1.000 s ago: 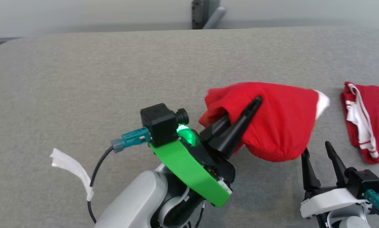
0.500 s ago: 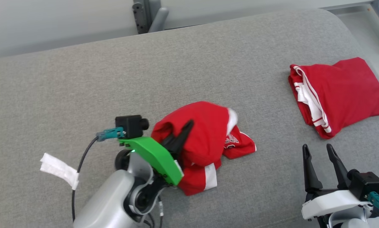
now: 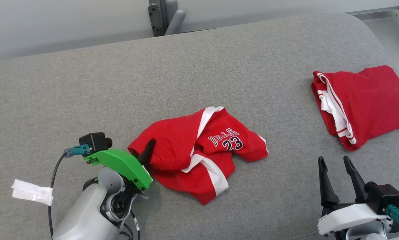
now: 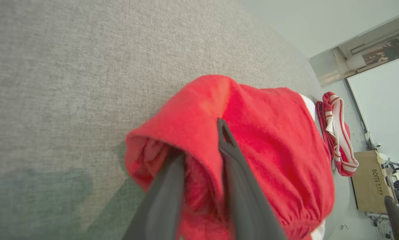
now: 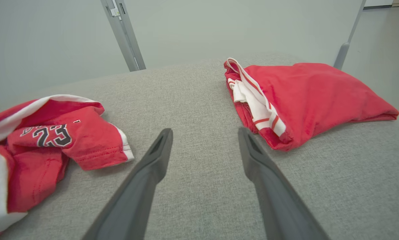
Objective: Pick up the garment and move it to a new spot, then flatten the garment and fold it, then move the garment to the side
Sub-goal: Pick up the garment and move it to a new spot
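Note:
The garment (image 3: 186, 146) is a crumpled pair of red shorts with white stripes and a "23" print, lying on the grey padded table (image 3: 119, 83) just left of centre. My left gripper (image 3: 149, 148) is low at its left edge. In the left wrist view the garment (image 4: 269, 133) drapes over my left gripper (image 4: 201, 140): one finger runs under a red fold, the other lies on top, and the jaws stand slightly apart. My right gripper (image 3: 333, 161) hovers open at the lower right with nothing in it. The right wrist view shows the right gripper (image 5: 204, 133) and the garment (image 5: 36, 150) to its left.
A second red garment (image 3: 363, 100), folded, lies at the table's right end; it is also seen as a folded garment (image 5: 303, 96) ahead of the right fingers. A white tape tag (image 3: 31, 192) hangs on the left arm's cable. A cardboard box (image 4: 373, 180) stands beyond the table.
The head camera has shifted. The garment, held up on the shut left gripper before, now lies spread on the table. The left jaws have parted. The right gripper stays open.

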You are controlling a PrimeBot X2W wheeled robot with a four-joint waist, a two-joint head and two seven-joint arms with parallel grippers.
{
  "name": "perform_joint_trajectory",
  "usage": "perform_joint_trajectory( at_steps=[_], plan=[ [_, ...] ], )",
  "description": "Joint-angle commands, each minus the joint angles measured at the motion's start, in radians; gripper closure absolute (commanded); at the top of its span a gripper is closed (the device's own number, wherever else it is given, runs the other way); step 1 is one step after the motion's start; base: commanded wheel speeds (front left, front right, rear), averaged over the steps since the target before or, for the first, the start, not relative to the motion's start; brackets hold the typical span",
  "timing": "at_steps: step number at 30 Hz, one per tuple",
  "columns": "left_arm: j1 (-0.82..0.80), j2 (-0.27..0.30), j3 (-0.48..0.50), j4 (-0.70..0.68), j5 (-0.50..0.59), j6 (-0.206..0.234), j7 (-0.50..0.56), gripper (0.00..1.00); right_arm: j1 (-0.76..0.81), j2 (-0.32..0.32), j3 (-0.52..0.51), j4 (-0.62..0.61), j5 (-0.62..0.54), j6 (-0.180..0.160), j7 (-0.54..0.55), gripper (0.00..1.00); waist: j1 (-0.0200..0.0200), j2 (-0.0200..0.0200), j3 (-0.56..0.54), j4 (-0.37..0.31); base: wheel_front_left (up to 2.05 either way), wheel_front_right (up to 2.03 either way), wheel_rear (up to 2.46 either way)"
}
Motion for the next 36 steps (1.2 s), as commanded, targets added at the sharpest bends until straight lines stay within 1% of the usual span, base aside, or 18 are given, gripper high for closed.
perform_joint_trajectory(
  at_steps=[1,2,3,8,11,15,18,21,26,30,32,33,36],
  plan=[
    [-0.010,-0.005,0.003,0.008,-0.006,-0.006,-0.006,0.53,0.003,-0.003,-0.001,0.003,-0.006,-0.001,0.000,0.00,0.0000,0.0000,-0.005,0.010,0.00,0.00,0.00],
    [-0.013,-0.009,0.001,0.017,-0.004,-0.011,-0.012,0.18,0.002,-0.004,-0.001,0.004,-0.007,-0.001,0.000,0.00,0.0000,0.0000,-0.006,0.014,0.00,0.00,0.00],
    [-0.017,-0.012,-0.002,0.026,0.003,-0.017,-0.020,0.00,0.002,-0.004,-0.003,0.004,-0.008,-0.001,0.000,0.00,0.0000,0.0000,-0.007,0.019,0.00,0.00,0.00],
    [-0.026,0.000,-0.051,0.042,0.085,-0.040,-0.086,0.00,0.008,-0.004,-0.007,0.004,-0.013,-0.001,0.000,0.00,0.0000,0.0000,-0.015,0.038,0.00,0.00,0.00],
    [-0.017,0.013,-0.092,0.025,0.159,-0.042,-0.146,0.00,0.022,-0.004,-0.013,0.007,-0.018,-0.001,0.000,0.00,0.0000,0.0000,-0.032,0.047,0.00,0.00,0.00],
    [0.031,0.041,-0.145,-0.028,0.255,-0.018,-0.220,0.00,0.044,-0.004,-0.030,0.009,-0.024,-0.001,0.000,0.00,0.0000,0.0000,-0.069,0.060,0.00,0.00,0.00],
    [0.077,0.070,-0.167,-0.084,0.312,0.020,-0.272,0.00,0.057,-0.003,-0.045,0.005,-0.028,-0.001,0.000,0.00,0.0000,0.0000,-0.085,0.071,0.00,0.00,0.00],
    [0.134,0.093,-0.176,-0.137,0.345,0.065,-0.306,0.00,0.067,-0.003,-0.053,0.002,-0.029,-0.001,0.000,0.00,0.0000,0.0000,-0.102,0.085,0.00,0.00,0.00],
    [0.224,0.123,-0.156,-0.231,0.403,0.140,-0.352,0.00,0.089,-0.003,-0.066,-0.004,-0.032,-0.001,0.000,0.00,0.0000,0.0000,-0.129,0.120,0.00,0.00,0.00],
    [0.303,0.131,-0.107,-0.306,0.470,0.193,-0.365,0.00,0.104,-0.004,-0.073,-0.017,-0.035,-0.001,0.000,0.00,0.0000,0.0000,-0.149,0.150,0.00,0.00,0.00],
    [0.351,0.115,-0.046,-0.358,0.489,0.201,-0.364,0.00,0.110,-0.004,-0.075,-0.025,-0.038,-0.001,0.000,0.00,0.0000,0.0000,-0.159,0.164,0.00,0.00,0.00],
    [0.375,0.118,-0.022,-0.377,0.506,0.200,-0.365,0.00,0.110,-0.004,-0.075,-0.029,-0.041,-0.001,0.000,0.00,0.0000,0.0000,-0.163,0.172,0.00,0.00,0.00],
    [0.445,0.110,0.055,-0.420,0.553,0.183,-0.364,0.00,0.124,-0.004,-0.082,-0.036,-0.053,-0.001,0.000,0.00,0.0000,0.0000,-0.174,0.197,0.00,0.00,0.00]
  ],
)
